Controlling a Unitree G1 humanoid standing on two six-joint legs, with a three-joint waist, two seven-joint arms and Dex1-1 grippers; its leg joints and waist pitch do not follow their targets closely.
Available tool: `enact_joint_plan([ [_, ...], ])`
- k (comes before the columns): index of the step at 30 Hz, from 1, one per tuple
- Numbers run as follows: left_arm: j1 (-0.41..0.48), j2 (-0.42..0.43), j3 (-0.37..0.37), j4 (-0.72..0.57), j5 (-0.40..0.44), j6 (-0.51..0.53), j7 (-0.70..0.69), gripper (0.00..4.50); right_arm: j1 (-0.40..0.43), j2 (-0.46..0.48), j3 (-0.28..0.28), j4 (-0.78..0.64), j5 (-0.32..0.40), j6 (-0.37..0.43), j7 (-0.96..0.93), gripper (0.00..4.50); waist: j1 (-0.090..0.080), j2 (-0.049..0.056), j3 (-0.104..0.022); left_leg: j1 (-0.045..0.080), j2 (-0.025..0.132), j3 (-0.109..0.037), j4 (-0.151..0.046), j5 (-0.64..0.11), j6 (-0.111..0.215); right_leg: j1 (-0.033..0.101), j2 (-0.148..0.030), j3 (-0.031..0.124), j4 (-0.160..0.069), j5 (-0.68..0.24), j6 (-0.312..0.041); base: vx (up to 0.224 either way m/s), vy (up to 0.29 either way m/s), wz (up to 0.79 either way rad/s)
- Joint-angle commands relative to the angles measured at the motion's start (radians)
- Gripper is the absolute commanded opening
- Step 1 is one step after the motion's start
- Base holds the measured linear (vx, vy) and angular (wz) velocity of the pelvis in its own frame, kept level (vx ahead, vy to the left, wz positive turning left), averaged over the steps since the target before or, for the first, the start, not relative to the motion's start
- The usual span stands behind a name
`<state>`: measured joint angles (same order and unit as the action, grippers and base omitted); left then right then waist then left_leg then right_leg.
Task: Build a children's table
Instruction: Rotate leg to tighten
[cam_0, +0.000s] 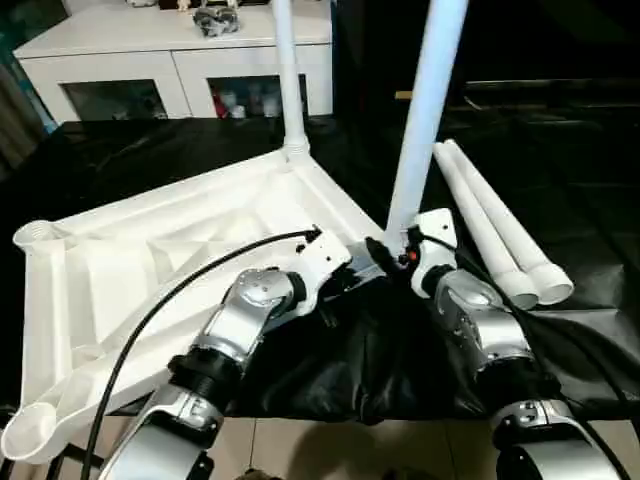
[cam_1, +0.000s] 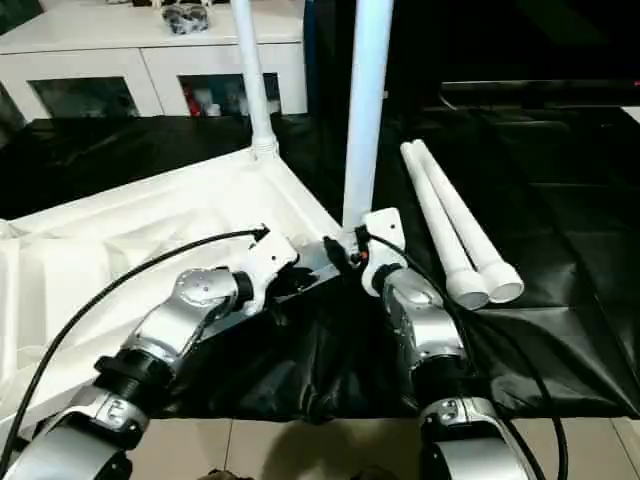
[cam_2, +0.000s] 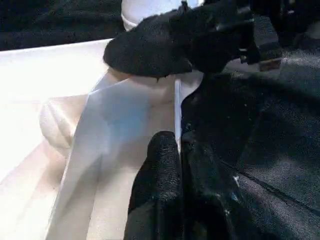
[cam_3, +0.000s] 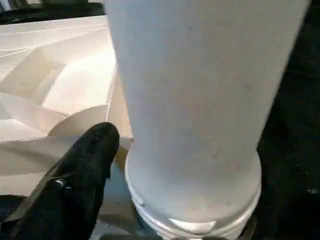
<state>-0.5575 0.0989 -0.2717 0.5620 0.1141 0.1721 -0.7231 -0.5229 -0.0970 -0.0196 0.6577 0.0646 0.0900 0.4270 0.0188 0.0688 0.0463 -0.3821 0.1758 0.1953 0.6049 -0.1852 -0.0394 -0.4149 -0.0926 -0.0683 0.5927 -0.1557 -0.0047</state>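
The upturned tabletop (cam_0: 200, 230) lies on the black worktop (cam_0: 560, 200). The left hand (cam_2: 172, 155), fingers together, rests at its rim. The right hand (cam_0: 392, 255), fingers apart, flanks an upright leg (cam_0: 425, 110).

White cabinet (cam_0: 175, 60) (glass doors) behind black-covered table (cam_0: 560, 200), tiled floor (cam_0: 330, 450).
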Motion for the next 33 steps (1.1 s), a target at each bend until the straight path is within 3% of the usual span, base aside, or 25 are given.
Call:
enact_joint_plan([
  [1,0.006,-0.025,-0.029,-0.068,-0.058,-0.071,-0.074,0.00,0.008,0.019,0.102,0.013,-0.018,-0.024,0.105,3.99,0.003,-0.021,-0.064,0.010,0.040,-0.027,-0.074,-0.286,0.066,0.045,-0.056,0.032,-0.095,-0.433,-0.161,0.000,0.000,0.00],
  [9,0.044,0.049,-0.029,-0.130,-0.114,-0.094,-0.229,0.00,0.031,-0.083,0.144,-0.031,-0.029,-0.093,0.294,3.99,0.016,-0.022,-0.070,0.008,0.045,-0.022,-0.068,-0.215,0.107,0.049,-0.054,0.035,-0.077,-0.310,-0.210,0.000,0.000,0.00],
  [15,0.071,0.130,-0.017,-0.172,-0.147,-0.098,-0.353,0.00,0.093,-0.186,0.194,-0.173,0.050,-0.058,0.584,3.99,0.024,-0.020,-0.067,0.007,0.050,-0.021,-0.071,-0.211,0.121,0.051,-0.050,0.035,-0.073,-0.289,-0.217,0.000,0.000,0.00],
  [22,0.077,0.186,-0.014,-0.178,-0.155,-0.102,-0.417,0.00,0.142,-0.268,0.250,-0.279,0.086,-0.022,0.761,3.99,0.041,-0.022,-0.065,0.012,0.053,-0.020,-0.073,-0.231,0.103,0.047,-0.053,0.038,-0.076,-0.346,-0.200,0.000,0.000,0.00],
  [33,0.077,0.215,-0.014,-0.177,-0.168,-0.102,-0.467,0.00,0.167,-0.309,0.281,-0.343,0.101,0.042,0.843,3.08,0.042,-0.024,-0.064,0.011,0.052,-0.022,-0.075,-0.232,0.083,0.047,-0.054,0.040,-0.077,-0.360,-0.197,0.000,0.000,0.00],
])
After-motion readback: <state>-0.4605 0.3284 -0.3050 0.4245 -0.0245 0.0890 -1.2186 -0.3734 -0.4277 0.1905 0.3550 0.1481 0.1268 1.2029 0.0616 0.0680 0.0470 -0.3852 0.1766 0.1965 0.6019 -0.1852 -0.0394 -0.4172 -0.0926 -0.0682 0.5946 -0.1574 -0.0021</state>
